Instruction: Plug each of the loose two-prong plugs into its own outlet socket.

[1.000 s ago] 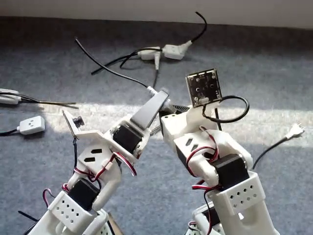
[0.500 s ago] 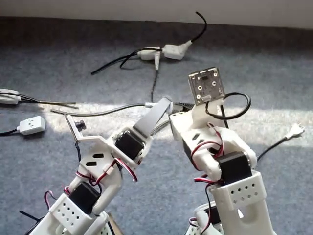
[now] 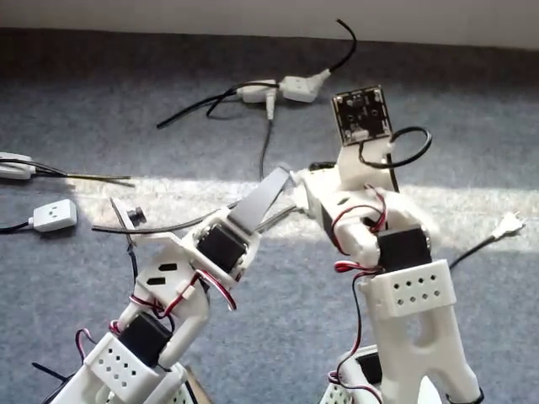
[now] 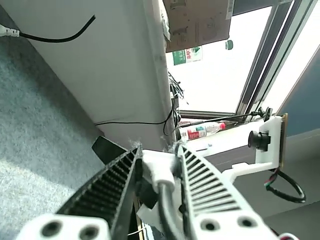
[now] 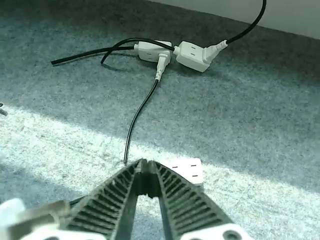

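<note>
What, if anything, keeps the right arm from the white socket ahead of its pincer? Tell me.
Likely yes: the socket lies on open carpet just beyond the right pincer, nothing between them; its jaws are shut, though.

Cut by the left edge of the high view, mid-height: white outlet block (image 3: 12, 167), far end unseen. Lost below the bottom edge there: bases of left arm (image 3: 160, 324) and right arm (image 3: 411, 296). In the left wrist view, prongs of the white plug (image 4: 161, 175) covered between the fingers of the left gripper (image 4: 159, 151), cable (image 4: 168, 216) running off the bottom edge. In the right wrist view, white outlet socket (image 5: 190, 170) half behind the right gripper (image 5: 146, 165) tips; blurred pale shape (image 5: 22, 212) at lower left, not identifiable.
</note>
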Robot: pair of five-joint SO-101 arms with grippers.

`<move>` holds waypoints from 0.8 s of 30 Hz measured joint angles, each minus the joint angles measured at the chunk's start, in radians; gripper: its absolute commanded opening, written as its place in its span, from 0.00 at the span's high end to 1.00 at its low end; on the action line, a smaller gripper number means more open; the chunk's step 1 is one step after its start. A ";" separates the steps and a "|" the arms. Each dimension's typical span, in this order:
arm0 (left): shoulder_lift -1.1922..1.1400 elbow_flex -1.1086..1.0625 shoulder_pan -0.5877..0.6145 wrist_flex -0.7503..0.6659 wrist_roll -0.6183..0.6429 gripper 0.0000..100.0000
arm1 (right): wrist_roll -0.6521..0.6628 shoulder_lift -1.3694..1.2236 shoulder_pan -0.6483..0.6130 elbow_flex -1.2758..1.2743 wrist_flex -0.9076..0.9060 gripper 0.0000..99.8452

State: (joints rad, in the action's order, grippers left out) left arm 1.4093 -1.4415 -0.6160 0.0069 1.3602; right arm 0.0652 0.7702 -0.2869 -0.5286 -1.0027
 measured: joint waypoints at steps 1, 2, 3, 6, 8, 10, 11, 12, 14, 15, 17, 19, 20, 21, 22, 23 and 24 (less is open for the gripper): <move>0.000 0.000 0.000 0.000 0.000 0.99 | -0.002 -0.003 0.005 0.005 0.000 0.99; 0.000 0.000 0.000 0.003 -0.002 0.99 | -0.002 -0.005 0.006 0.009 0.000 0.99; 0.000 -0.002 -0.002 0.000 0.002 0.99 | -0.002 -0.005 0.006 0.011 0.000 0.99; 0.000 -0.002 -0.005 0.000 0.002 0.99 | -0.002 -0.008 0.008 0.011 0.000 0.99; 0.000 -0.005 -0.006 0.000 0.002 0.99 | -0.002 -0.008 0.008 0.011 0.000 0.99; 0.000 -0.005 -0.006 0.000 0.002 0.99 | -0.002 -0.008 0.008 0.011 0.000 0.99; 0.000 -0.005 -0.006 0.000 0.002 0.99 | -0.002 -0.008 0.008 0.011 0.000 0.99; 0.000 -0.005 -0.006 0.000 0.002 0.99 | -0.002 -0.008 0.008 0.011 0.000 0.99; 0.000 -0.005 -0.006 0.000 0.002 0.99 | -0.002 -0.008 0.008 0.011 0.000 0.99; 0.000 -0.005 -0.006 0.000 0.002 0.99 | -0.002 -0.008 0.008 0.011 0.000 0.99; 0.000 -0.005 -0.006 0.000 0.002 0.99 | -0.002 -0.008 0.008 0.011 0.000 0.99; 0.000 -0.011 -0.017 0.000 0.002 0.99 | -0.002 -0.008 0.008 0.011 0.000 0.99; 0.000 -0.014 -0.026 0.000 -0.011 0.99 | -0.002 -0.008 0.009 0.011 0.000 0.99; 0.000 -0.018 -0.038 0.000 -0.031 0.99 | -0.002 -0.008 0.009 0.011 0.000 0.99; 0.002 -0.020 -0.052 0.000 -0.054 0.99 | -0.002 -0.008 0.011 0.011 0.000 0.99; 0.002 -0.021 -0.069 0.000 -0.074 0.99 | -0.002 -0.008 0.014 0.011 0.000 0.99; 0.002 -0.028 -0.083 0.000 -0.086 0.99 | -0.002 -0.008 0.017 0.011 0.000 0.99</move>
State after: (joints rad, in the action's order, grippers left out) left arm 1.4108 -1.4691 -0.6989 0.0069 1.2743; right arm 0.0637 0.7626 -0.2700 -0.5178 -1.0027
